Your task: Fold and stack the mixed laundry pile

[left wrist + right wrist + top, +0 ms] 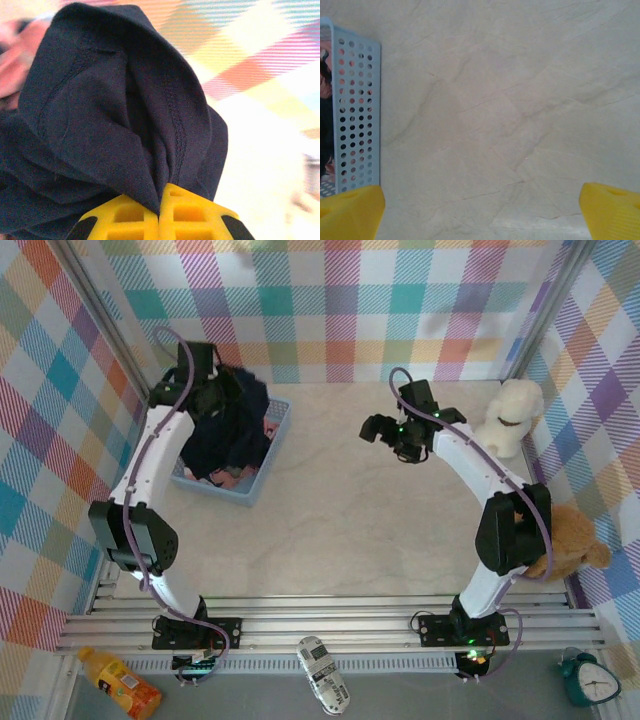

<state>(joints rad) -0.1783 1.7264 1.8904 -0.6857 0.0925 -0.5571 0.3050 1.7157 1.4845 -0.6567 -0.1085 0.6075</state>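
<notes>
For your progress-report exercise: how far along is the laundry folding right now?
Done: nothing; no folded garment lies on the table. In hand: the left gripper is shut on the navy T-shirt, over the basket. Left: the pink garment in the basket, all folding and stacking. The right gripper hangs open over the table.

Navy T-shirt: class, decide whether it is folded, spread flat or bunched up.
Bunched up. The navy T-shirt gathers in loose creases, pinched between the yellow fingers of the shut left gripper, over the light blue basket.
</notes>
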